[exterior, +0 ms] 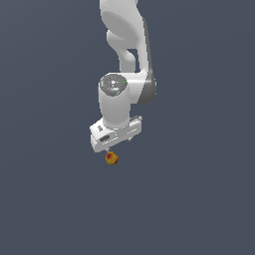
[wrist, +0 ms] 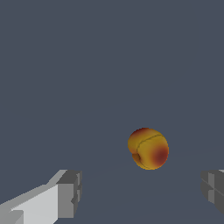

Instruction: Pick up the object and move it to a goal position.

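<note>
The object is a small orange-yellow ball with red patches (exterior: 112, 158). It sits just below the white gripper (exterior: 119, 144) in the exterior view. In the wrist view the ball (wrist: 148, 148) lies beyond the fingertips, nearer one grey finger pad (wrist: 213, 189) than the other (wrist: 70, 192). The gripper (wrist: 141, 190) is open wide and empty. The ball is apart from both fingers. No goal marker shows in either view.
The white Franka arm (exterior: 124, 55) reaches down from the top of the exterior view. Around it there is only a plain dark grey surface (exterior: 199, 199). No other objects or edges show.
</note>
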Controlling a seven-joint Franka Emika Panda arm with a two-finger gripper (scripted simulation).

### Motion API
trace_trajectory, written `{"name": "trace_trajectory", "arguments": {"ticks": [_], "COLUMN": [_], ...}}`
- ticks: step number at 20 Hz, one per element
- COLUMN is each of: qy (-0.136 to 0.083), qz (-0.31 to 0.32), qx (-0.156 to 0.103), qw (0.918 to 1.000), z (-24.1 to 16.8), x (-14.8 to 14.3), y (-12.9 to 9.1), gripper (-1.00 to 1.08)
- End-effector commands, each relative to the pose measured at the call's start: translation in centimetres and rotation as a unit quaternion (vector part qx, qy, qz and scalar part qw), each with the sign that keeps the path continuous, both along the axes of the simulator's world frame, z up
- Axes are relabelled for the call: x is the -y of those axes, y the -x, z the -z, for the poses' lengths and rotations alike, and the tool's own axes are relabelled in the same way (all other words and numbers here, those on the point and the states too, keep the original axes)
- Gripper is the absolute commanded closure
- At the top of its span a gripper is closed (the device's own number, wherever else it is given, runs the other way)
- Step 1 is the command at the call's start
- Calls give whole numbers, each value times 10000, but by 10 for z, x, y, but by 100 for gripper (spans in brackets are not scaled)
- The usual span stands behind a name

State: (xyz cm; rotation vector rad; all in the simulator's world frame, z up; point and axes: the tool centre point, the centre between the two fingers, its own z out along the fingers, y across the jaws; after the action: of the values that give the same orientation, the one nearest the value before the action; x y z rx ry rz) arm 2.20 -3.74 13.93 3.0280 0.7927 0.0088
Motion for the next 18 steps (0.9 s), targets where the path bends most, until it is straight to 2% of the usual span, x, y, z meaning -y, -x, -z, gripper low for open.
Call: {"name": "trace_trajectory", "arguments": {"ticks": [1, 10, 18], "qy": [1, -14, -31], "qz": [-308, -1338, -1910], "qx": [-10, -39, -49], "qw": [9995, 9910, 9816], "z": [8, 35, 50], "x": [5, 24, 35], "y": [-2, -8, -10], "gripper": [-92, -92, -92]}}
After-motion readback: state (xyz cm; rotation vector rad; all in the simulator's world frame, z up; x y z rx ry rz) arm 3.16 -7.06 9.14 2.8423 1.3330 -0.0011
